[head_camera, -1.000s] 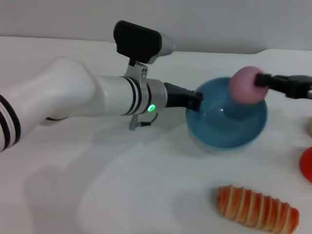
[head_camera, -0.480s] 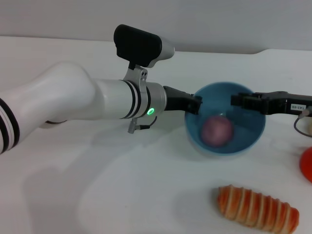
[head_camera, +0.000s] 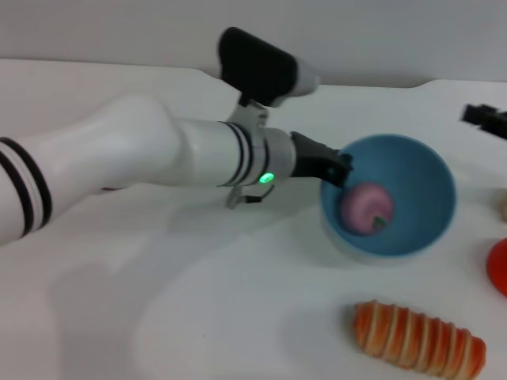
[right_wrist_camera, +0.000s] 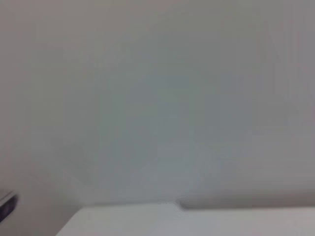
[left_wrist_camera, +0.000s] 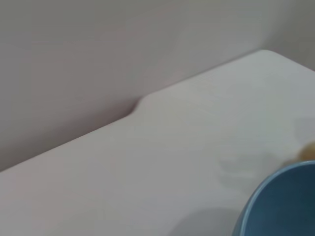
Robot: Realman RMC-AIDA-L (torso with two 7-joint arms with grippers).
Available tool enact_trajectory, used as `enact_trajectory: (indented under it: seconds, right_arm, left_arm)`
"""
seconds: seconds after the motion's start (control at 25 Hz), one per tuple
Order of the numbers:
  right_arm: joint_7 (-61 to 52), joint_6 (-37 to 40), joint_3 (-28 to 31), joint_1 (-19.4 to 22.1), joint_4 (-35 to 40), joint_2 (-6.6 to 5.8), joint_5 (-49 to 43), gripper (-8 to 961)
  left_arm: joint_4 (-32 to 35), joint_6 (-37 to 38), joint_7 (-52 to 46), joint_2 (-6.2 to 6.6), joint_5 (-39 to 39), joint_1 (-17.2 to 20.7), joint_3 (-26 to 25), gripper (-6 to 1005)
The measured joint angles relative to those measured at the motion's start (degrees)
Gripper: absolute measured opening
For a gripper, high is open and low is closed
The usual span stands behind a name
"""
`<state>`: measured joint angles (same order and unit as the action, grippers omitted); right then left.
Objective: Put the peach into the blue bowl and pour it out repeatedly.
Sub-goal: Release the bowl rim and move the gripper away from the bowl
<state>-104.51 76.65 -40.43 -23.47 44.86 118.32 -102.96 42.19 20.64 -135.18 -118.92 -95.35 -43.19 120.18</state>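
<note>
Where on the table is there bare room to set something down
Bare table lies in front of the left arm, out to the striped loaf. Another strip runs behind the arm toward the wall. It is crowded on the right: bowl with peach, left gripper at its rim, red thing, right gripper.

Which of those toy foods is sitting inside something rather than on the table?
The pink peach: it lies inside the blue bowl, while the striped loaf lies on the table.

Left arm (head_camera: 158, 154) blocks the blue bowl (head_camera: 412, 170) from the left; table (head_camera: 198, 317) in front lies open.
</note>
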Motion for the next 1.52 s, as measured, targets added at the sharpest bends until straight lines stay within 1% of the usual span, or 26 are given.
enact_trajectory:
  seconds: [0.12,0.2,0.48,0.52,0.72,1.0,1.16,1.52]
  right_arm:
    - [1.93,-0.19,2.20,2.32,0.42,0.16,1.48,430]
    - [2.62,-0.43,3.09,3.15,-0.71,0.19,1.72,429]
    - [5.08,-0.67,5.27,4.31,-5.07,0.36,1.89,428]
    - [5.20,-0.69,5.39,4.34,-5.43,0.35,1.91,428]
    - [5.27,-0.57,6.25,4.43,-6.22,0.38,2.35,429]
    - [5.47,-0.15,6.24,4.66,-7.49,0.41,4.03,429]
    - [5.99,-0.18,6.23,4.60,-8.13,0.42,4.52,429]
    - [6.08,-0.12,6.24,4.04,-9.22,0.46,4.86,430]
  left_arm:
    - [1.04,-2.05,-0.15,-0.15,-0.01,-1.35,4.55,0]
    - [1.24,-3.46,-0.20,-0.17,0.01,-2.03,6.23,-1]
    - [0.85,-5.73,-0.22,-0.17,-0.11,-2.94,7.11,-1]
    - [0.54,-6.56,-0.20,-0.17,-0.13,-2.95,8.07,-1]
    - [0.27,-6.77,0.42,-0.17,-0.27,-2.71,9.02,0]
    - [-1.29,-6.22,0.50,-0.17,-0.44,-2.54,9.68,0]
    - [-1.92,-4.60,0.52,-0.17,-0.45,-2.38,9.90,-1]
    - [-1.95,-2.93,0.49,-0.17,-1.96,-2.10,9.59,55]
